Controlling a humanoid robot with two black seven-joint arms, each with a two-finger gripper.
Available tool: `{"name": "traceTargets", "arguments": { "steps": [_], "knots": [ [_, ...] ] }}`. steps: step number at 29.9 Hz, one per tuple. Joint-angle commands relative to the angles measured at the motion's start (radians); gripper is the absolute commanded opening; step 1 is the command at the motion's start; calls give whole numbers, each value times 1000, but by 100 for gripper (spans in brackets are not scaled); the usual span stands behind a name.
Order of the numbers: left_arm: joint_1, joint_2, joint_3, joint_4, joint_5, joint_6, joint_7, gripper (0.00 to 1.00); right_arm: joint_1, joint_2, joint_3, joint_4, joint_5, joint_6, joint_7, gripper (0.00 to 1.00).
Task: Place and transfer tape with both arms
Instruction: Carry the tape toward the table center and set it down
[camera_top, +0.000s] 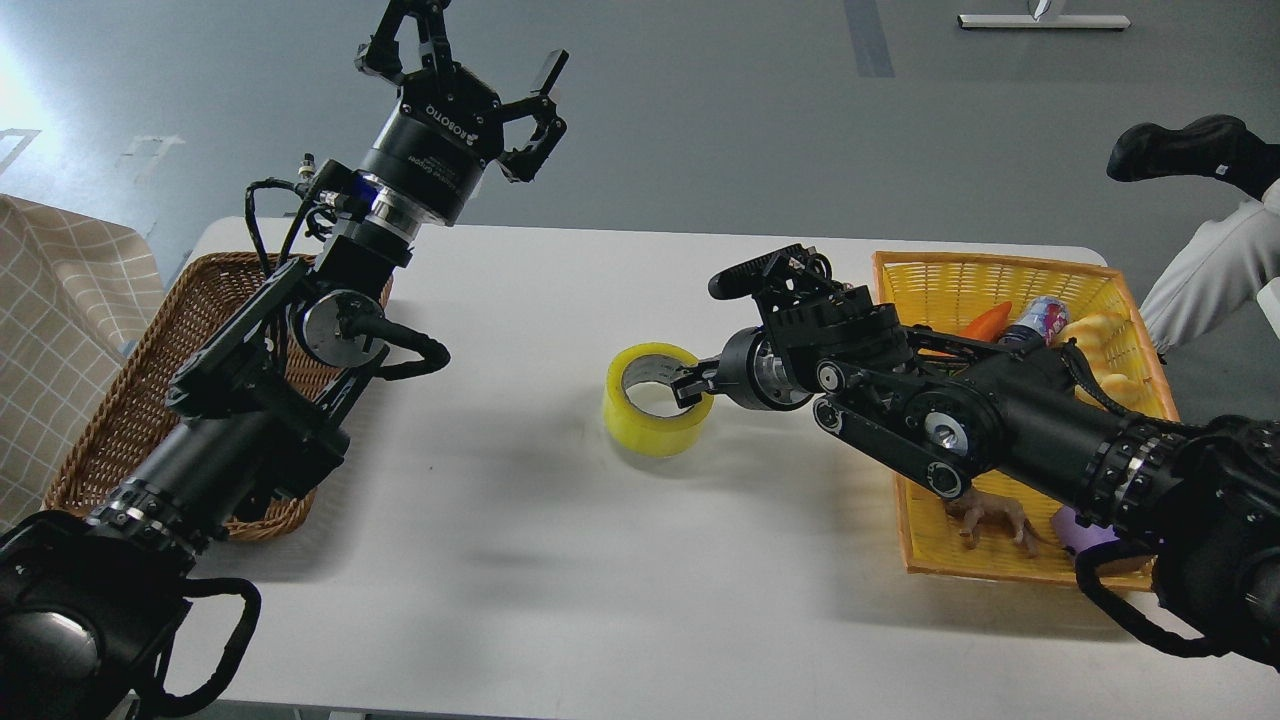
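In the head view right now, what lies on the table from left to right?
Brown wicker basket → tape, a finger of the right gripper in its core → yellow basket.

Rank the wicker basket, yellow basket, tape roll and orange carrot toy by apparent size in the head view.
1. Wicker basket and yellow basket: look alike in size, and arms cover parts of both, so no ranking between them.
2. Tape roll.
3. Carrot toy, only partly visible.
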Motion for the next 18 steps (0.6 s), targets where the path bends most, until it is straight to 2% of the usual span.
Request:
{"name": "traceTargets", "arguments": {
  "steps": [1, 6, 8, 11, 13, 15, 17, 18],
  "knots": [
    [2, 0, 0, -1, 1, 0, 0, 98, -11, 0, -2, 0, 0, 0, -1, 26],
    [0, 0, 0, 1, 1, 0, 0, 98, -15, 0, -2, 0, 0, 0, -1, 30],
    [0, 0, 0, 1, 1, 0, 0, 98, -15, 0, 0, 0, 0, 0, -1, 35],
    [0, 0, 0, 1, -1, 0, 0, 98, -12, 0, 8, 2, 2, 0, -1, 51],
    [0, 0, 0, 1, 1, 0, 0, 98, -5, 0, 12, 5, 6, 0, -1, 71],
    [2, 2, 0, 1, 1, 0, 0, 98, 0, 0, 15, 14, 12, 0, -1, 85],
    [2, 2, 0, 1, 1, 0, 0, 98, 1, 0, 23, 21, 14, 0, -1, 87],
    [2, 0, 0, 1, 1, 0, 0, 98, 3, 0, 32, 32, 14, 0, -4, 93]
  ]
}}
